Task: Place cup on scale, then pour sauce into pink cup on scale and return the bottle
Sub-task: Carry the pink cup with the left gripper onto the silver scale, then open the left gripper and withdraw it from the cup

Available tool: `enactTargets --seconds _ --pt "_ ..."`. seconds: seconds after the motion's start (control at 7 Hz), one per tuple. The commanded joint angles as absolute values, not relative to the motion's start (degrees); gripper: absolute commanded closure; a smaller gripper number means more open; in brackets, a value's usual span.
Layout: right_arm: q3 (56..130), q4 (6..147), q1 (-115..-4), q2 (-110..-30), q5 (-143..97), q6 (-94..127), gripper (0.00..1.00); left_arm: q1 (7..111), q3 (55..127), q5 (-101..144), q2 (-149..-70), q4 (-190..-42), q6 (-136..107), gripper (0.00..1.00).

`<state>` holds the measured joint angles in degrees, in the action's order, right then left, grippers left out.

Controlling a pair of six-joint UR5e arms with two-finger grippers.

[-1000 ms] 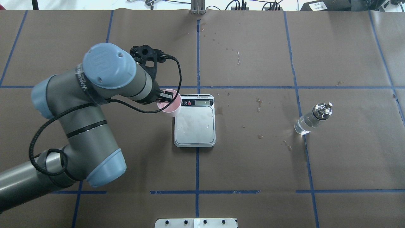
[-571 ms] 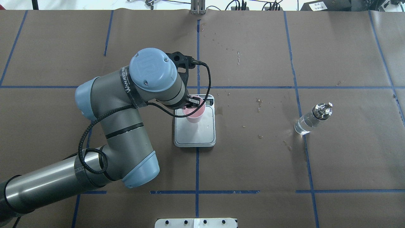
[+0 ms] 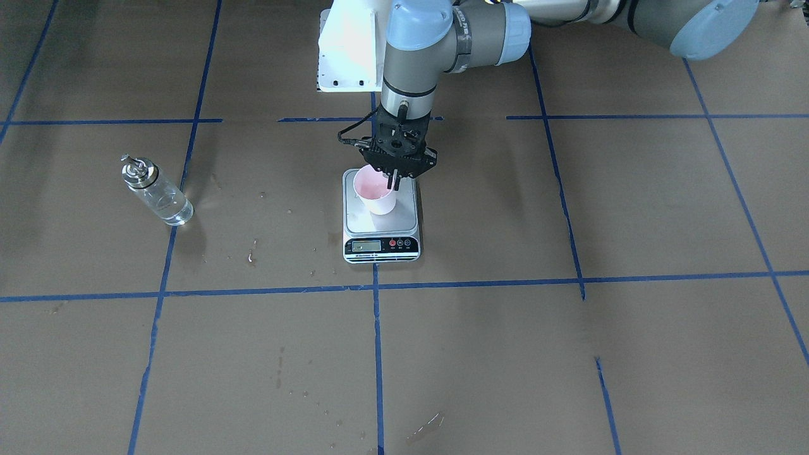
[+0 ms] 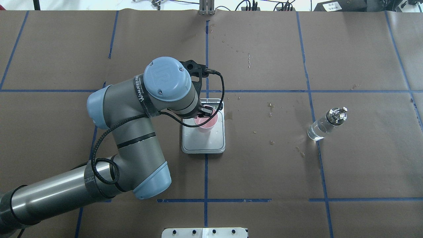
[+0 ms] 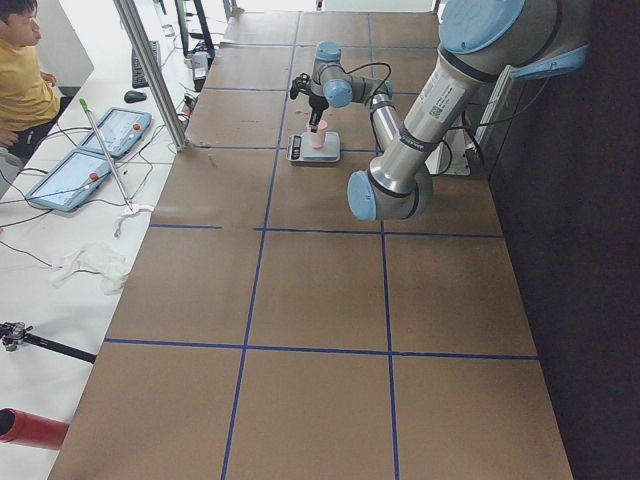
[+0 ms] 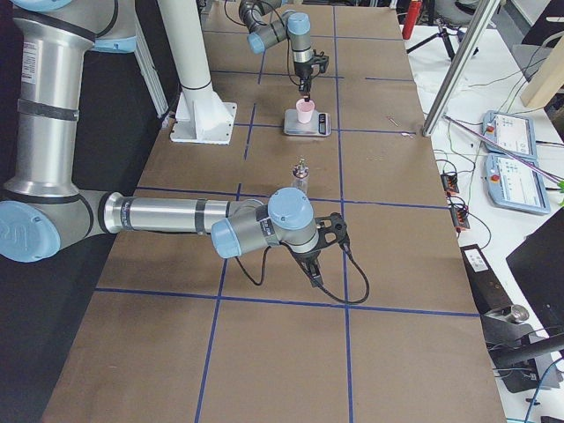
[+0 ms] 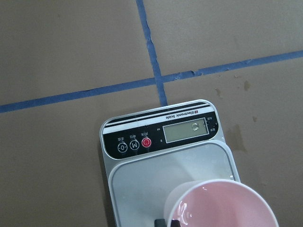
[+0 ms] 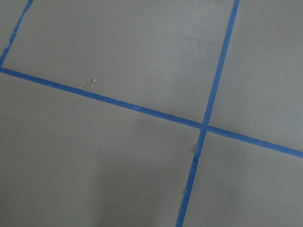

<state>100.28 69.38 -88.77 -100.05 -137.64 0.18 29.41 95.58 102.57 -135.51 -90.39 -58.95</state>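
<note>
The cup point(image 3: 377, 193) is standing upright over the back half of the scale point(image 3: 381, 246), just above the middle of the front-facing view. I cannot tell whether its base is already touching the steel plate. My left fingers point(image 3: 394, 179) are pinching its rim on the side toward the picture's right. They are closed to a narrow gap with the thin wall between them, seemingly one finger inside and one outside. In the left wrist view the cup is filling the lower right corner, with the display strip beyond it at the centre.

I judge that I am setting the cup down. To do it well I am aiming to lower it straight, without tilt, until the base is lying flat on the plate, inside its edges and away from the buttons. The wall looks thin and light, so I am planning to open slowly and only a little. Then I am going to lift straight up, so that neither finger is dragging the rim and tipping the cup.

The bottle point(image 3: 158, 193), with the clear sauce point(image 3: 169, 207) in it, is standing well apart on the counter point(image 3: 569, 354), at the left of the front-facing view. My right fingers point(image 6: 315, 274) are showing only in the right side view, near its middle. Whether they are open or closed I cannot tell.
</note>
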Motion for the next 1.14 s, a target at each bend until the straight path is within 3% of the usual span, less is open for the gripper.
enactTargets --seconds 0.0,0.29,0.43,0.57,1.0 --pt "100.37 69.35 -88.77 -100.02 -137.64 0.18 0.00 29.36 94.48 102.57 -135.53 -91.93 -58.71 0.67" --pt "100.37 69.35 -88.77 -100.02 -137.64 0.18 0.00 30.40 96.15 102.39 -134.91 -90.97 -55.66 0.38" --pt "100.46 69.35 -88.77 -100.11 -137.72 0.18 0.00 32.59 96.41 102.48 -134.74 -90.27 -53.02 0.13" --pt "100.63 69.26 -88.77 -100.28 -137.72 0.09 0.00 33.74 99.29 102.48 -132.13 -90.00 -50.39 0.00" --pt "109.39 69.70 -86.94 -103.35 -137.81 9.17 0.00 41.19 117.19 103.01 -115.64 -88.07 -31.62 0.00"
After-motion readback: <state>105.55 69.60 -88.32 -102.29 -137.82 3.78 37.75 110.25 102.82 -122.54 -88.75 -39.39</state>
